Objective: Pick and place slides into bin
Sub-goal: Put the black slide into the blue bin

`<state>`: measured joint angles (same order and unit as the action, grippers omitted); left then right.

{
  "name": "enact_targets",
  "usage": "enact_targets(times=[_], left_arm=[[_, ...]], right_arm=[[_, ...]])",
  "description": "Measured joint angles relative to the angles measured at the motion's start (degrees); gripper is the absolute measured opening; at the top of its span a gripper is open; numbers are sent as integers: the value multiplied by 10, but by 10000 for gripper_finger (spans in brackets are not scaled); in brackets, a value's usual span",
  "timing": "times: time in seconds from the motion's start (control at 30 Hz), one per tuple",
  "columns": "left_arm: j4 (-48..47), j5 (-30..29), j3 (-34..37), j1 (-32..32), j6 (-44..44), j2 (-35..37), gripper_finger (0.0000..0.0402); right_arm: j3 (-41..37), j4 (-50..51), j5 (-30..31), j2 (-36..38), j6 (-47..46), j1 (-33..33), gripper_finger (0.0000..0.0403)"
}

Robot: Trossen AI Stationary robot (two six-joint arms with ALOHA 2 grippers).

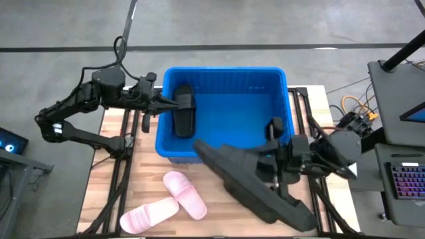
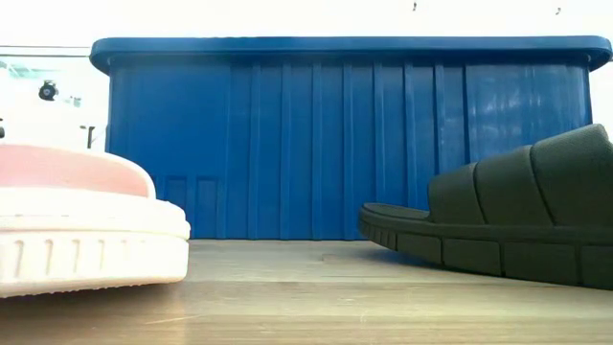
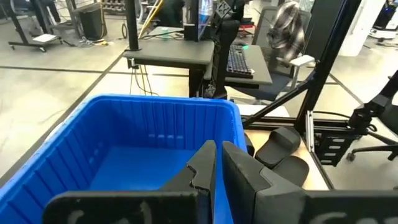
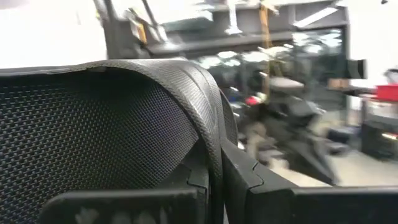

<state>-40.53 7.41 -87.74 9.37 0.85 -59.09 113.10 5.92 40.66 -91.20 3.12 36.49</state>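
Slides lie in three places. Two pale pink slides (image 1: 166,204) sit side by side, touching, on the bare wooden table (image 1: 106,166) just in front of the blue bin (image 1: 229,78). One black slide (image 1: 184,111) hangs over the bin's left half, pinched by its edge in the left gripper (image 1: 174,103), whose fingers (image 3: 239,171) are closed narrowly on it; holding it by the edge lets the slide dangle inside the bin's walls, so a release would likely drop it onto the bin floor. A further dark shape over the bin's right side is part of the right gripper.

Near the bin's front right corner, the right gripper (image 1: 277,166) is clamped tight on the strap of a large black slide (image 1: 255,182); its wrist view shows the textured strap filling the frame right against the fingers. The slide slants across the table from the bin's front wall towards the table's front edge, and is held well above the wood; the black slide resting there in the low view is another one.

Room for moving looks fair. The bin's interior is mostly bare blue floor. The large slide must clear the bin's front rim, which stands well above the table, but it is already held high enough to move inward. The pink pair lies to the left of that path, apart from the large slide.
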Motion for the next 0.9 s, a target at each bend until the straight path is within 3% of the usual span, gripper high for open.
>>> enact_targets(times=[0.13,0.27,0.63,0.9], left_arm=[[7,-7,0,0,30,1,11],[7,-9,0,0,15,-2,11],[36,-10,-1,0,10,-8,11],[36,-11,-1,0,-12,-11,11]], right_arm=[[-1,67,92,0,-9,-25,12],[-1,123,141,1,-21,-61,12],[-5,361,136,0,-162,-179,12],[-41,380,127,-1,-156,-238,12]])
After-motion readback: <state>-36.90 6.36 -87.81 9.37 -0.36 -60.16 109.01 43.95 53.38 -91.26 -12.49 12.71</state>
